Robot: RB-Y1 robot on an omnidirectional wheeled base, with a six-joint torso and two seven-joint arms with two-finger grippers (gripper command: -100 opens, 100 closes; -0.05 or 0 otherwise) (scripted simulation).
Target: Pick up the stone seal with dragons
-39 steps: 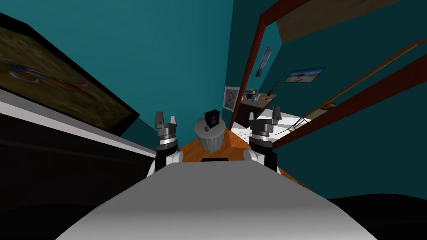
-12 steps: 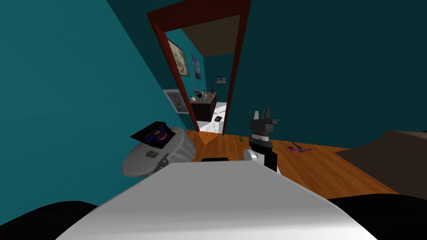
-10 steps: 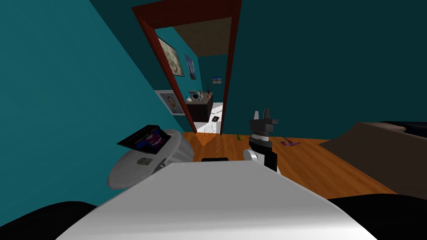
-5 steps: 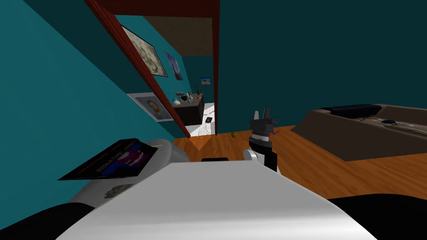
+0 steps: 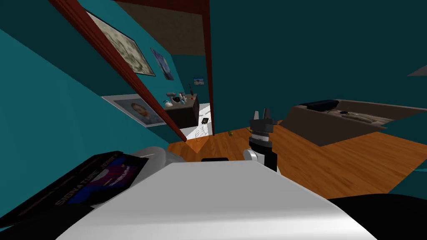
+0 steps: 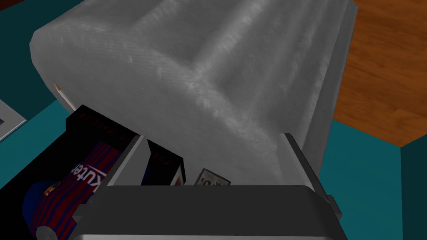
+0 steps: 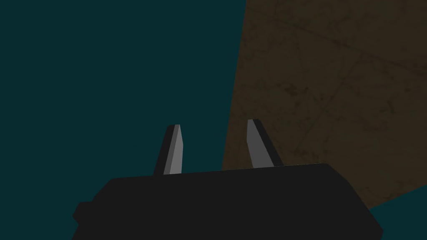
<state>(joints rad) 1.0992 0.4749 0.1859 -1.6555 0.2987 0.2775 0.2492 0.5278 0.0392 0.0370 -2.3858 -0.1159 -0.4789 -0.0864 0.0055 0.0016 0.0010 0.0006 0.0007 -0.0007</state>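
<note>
While the left gripper (image 6: pixel 213 136) reaches low over the grey pouf (image 6: pixel 233 62), its fingers (image 6: pixel 130 160) spread wide and gripping nothing, the right gripper (image 5: pixel 262 113) stands raised to the right of the pouf, blades upright, parted and empty. Between the left blades, on the pouf's top, lies the stone seal (image 6: pixel 213 180), a small grey carved block just beside a black box (image 6: pixel 83 175). The box pictures a blue-and-red striped jersey lettered "kuten", and "SIGNATURE" runs along its side. Around the pouf are a teal wall (image 5: pixel 41 104) and an orange wooden floor (image 5: pixel 333 166); beyond it stand a dark red door frame (image 5: pixel 125 71) and a framed portrait (image 5: pixel 133 110).
</note>
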